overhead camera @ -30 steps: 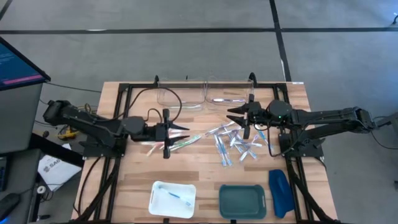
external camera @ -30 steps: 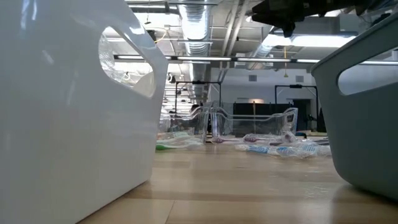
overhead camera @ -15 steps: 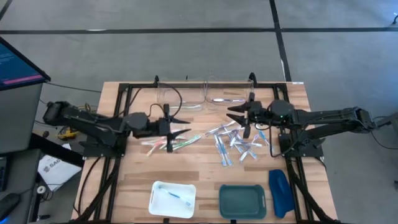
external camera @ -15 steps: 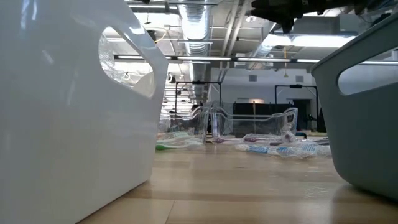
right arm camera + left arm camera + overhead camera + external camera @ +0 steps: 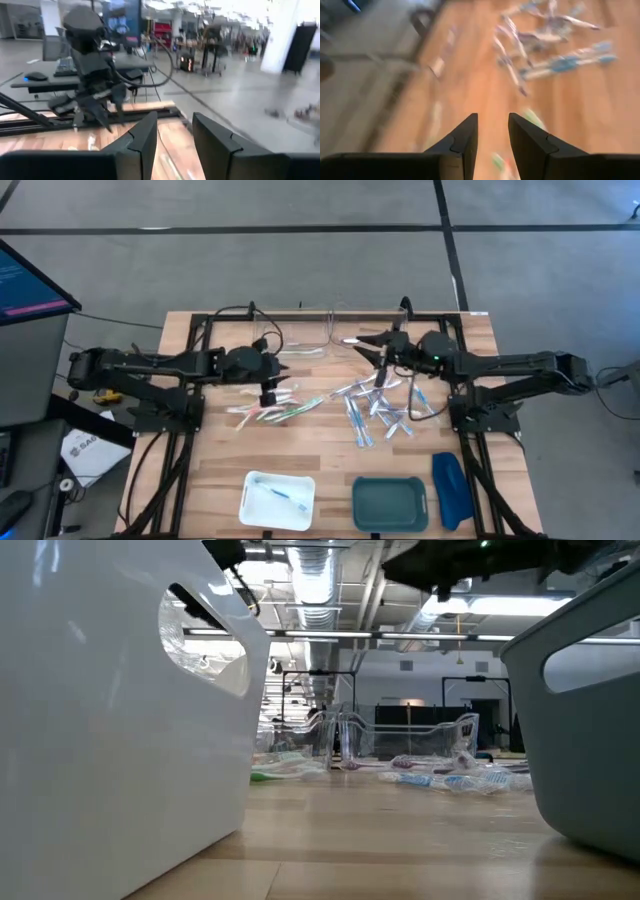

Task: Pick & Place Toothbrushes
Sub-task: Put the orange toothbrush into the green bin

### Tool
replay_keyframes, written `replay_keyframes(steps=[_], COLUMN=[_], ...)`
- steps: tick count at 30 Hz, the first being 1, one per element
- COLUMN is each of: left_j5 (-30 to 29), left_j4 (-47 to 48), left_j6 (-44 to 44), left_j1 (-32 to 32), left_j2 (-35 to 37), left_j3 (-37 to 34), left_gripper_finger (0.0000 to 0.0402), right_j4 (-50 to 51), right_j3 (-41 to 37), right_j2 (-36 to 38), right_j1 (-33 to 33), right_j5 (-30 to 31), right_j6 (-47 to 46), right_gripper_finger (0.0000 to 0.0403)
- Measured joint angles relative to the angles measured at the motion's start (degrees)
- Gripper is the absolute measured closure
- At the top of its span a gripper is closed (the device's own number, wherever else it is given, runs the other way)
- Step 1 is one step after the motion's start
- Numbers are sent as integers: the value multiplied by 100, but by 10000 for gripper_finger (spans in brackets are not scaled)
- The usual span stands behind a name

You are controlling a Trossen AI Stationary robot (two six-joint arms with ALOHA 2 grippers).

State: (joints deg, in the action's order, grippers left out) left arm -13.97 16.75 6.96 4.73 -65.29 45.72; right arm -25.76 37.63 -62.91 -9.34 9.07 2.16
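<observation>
Change, left: my left claw (image 5: 267, 393) has swung from lying level along the table to pointing down over the pink and green toothbrushes (image 5: 272, 411), with its wrist drawn back toward the far edge.
Change, right: my right claw (image 5: 373, 352) has left the blue heap (image 5: 382, 408) and moved level toward the clear bins (image 5: 352, 321) at the back.
Meaning: I judge the left arm is lining up the next pick and the right is stepping out of its way; nothing has been lifted in this stretch.
Left claw: fingers (image 5: 465, 137) a narrow gap apart, bare wood showing between them, nothing held.
Right claw: fingers (image 5: 142, 142) parted a little wider, nothing between them, aimed out into the room.
Toothbrushes, left group: about six, pink, green and white, loose on the wood just under the left claw.
Toothbrushes, blue heap: about a dozen, overlapping, so I can't count them exactly.
Toothbrushes, placed: one in the white tray (image 5: 250, 485).
Trays: two, white and teal (image 5: 390, 485), at the near edge.
Clear bins: two.
Blue oblong (image 5: 450, 488): one, beside the teal tray.
</observation>
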Motion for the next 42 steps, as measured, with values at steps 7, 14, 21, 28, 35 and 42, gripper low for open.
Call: replay_keyframes(steps=[7,14,21,28,35,42], left_j5=[814,1267,1273,1157,1056,996], left_j4=[1091,1500,1897,1877,1840,1829], left_j6=[-1046,-1731,-2096,-2144,-2227,-1956], left_j1=[-83,-189,-341,-341,-448,-403], left_j2=[-66,-843,-1472,-1540,-1662,-2027], left_j3=[124,119,113,113,117,111], left_gripper_finger=[298,298,298,298,298,298], right_j4=[719,1428,1781,1604,1651,1799], right_j3=[494,1050,1242,1242,1240,1239], right_j2=[-448,-587,-475,-480,-480,-480], right_j1=[-83,-45,108,20,-98,-48], right_j5=[-26,-40,-41,-38,-23,-27], right_j6=[-418,-470,-222,-78,-67,-161], right_gripper_finger=[284,284,284,284,284,285])
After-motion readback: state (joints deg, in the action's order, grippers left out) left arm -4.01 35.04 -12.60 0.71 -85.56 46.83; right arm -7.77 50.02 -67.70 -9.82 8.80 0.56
